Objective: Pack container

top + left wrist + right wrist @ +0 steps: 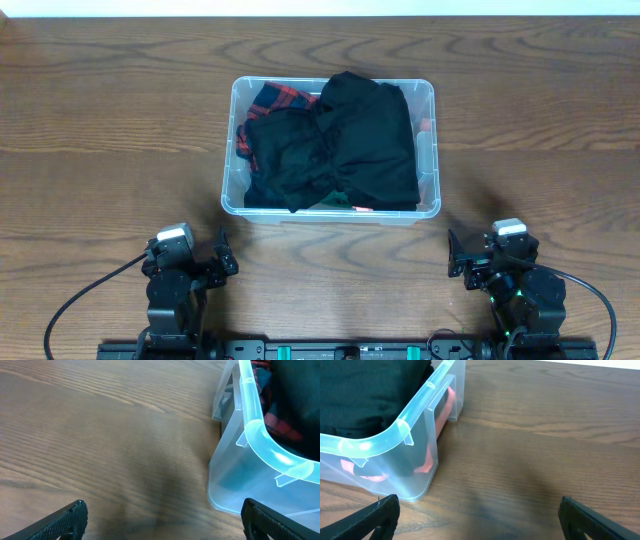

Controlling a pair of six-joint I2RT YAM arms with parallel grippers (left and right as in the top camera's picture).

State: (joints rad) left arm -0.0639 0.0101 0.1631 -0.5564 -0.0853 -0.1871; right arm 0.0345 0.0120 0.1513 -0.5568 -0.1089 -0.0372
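The clear plastic container (229, 165) stands at the middle of the table, filled with black clothing (350, 140) and a red plaid garment (275, 100). My left gripper (225, 262) is open and empty near the front edge, left of the bin's near-left corner (235, 485). My right gripper (455, 262) is open and empty near the front edge, right of the bin's near-right corner (415, 475). Something pink shows through the bin wall in the right wrist view (427, 467).
The wooden table (110, 130) lies bare on both sides of the bin. Both arm bases sit at the front edge.
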